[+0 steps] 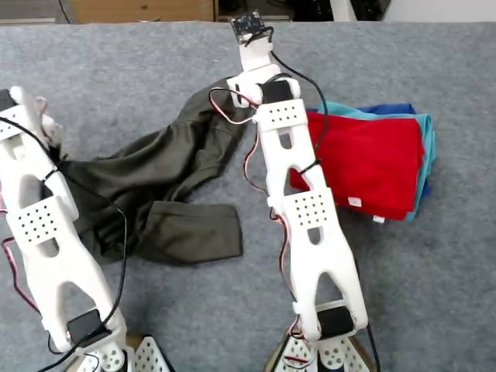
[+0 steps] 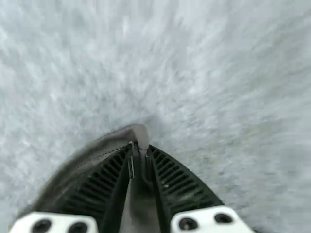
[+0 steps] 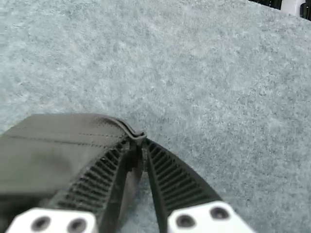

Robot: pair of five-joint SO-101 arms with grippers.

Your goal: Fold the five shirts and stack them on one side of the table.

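Here's the dark olive fabric shirt [image 1: 167, 182], lying rumpled and unfolded on the grey felt-like table cover [image 1: 434, 279], stretched between the two white arms. One sleeve flops toward the near edge, and the far corner runs up under the right arm. Just beside that arm, on its other side, sits a neat folded stack: a red shirt [image 1: 364, 163] on top, with teal and blue edges peeking out beneath it.

The high view hides both sets of fingertips under the arms' own bodies, and that's where the wrist cameras help. The left gripper [image 2: 140, 150] has its black ribbed fingers [image 2: 170, 174] pressed together on a fold of the olive cloth, which comes up to a point between the tips, just above the grey cover. The right gripper [image 3: 141, 145] is likewise closed tight, pinching the stitched hem of the same shirt, with the fabric draping off to one side.
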